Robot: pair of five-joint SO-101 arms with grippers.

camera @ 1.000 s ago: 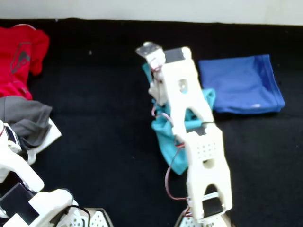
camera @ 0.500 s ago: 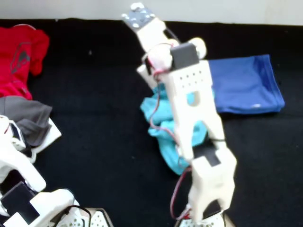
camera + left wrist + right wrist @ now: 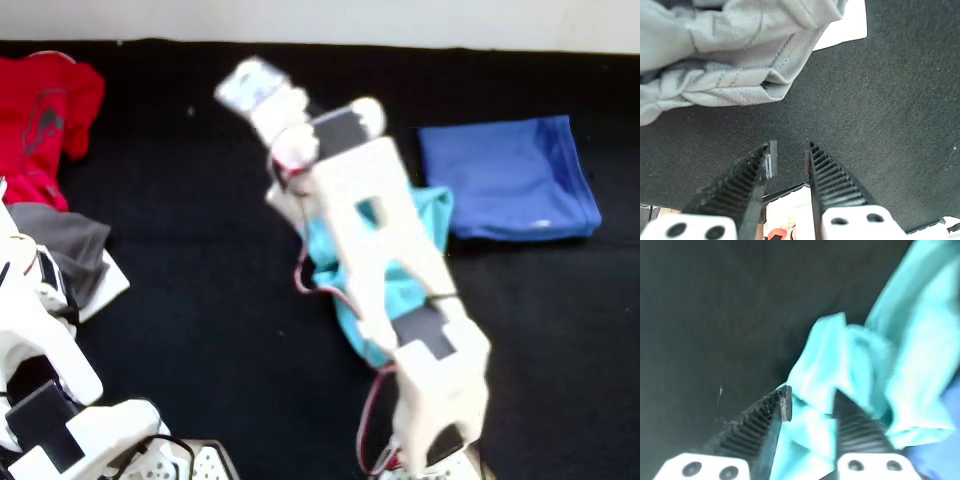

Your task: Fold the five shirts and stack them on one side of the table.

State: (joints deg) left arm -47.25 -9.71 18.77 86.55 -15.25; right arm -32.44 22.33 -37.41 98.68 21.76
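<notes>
The teal shirt lies crumpled mid-table, partly under my right arm. In the right wrist view my right gripper is opening beside the bunched teal shirt, well above the black table. A folded blue shirt lies at the back right. At the far left a red shirt lies loose, with a grey shirt in front of it on top of a white one. My left gripper hangs open over bare table beside the grey shirt, holding nothing.
The black cloth table has free room between the left pile and the teal shirt. My left arm stands at the front left corner. A pale wall runs along the table's back edge.
My right arm has swung from the back centre toward the left, while the teal shirt's near edge has stayed about where it was. The left arm shifted slightly.
</notes>
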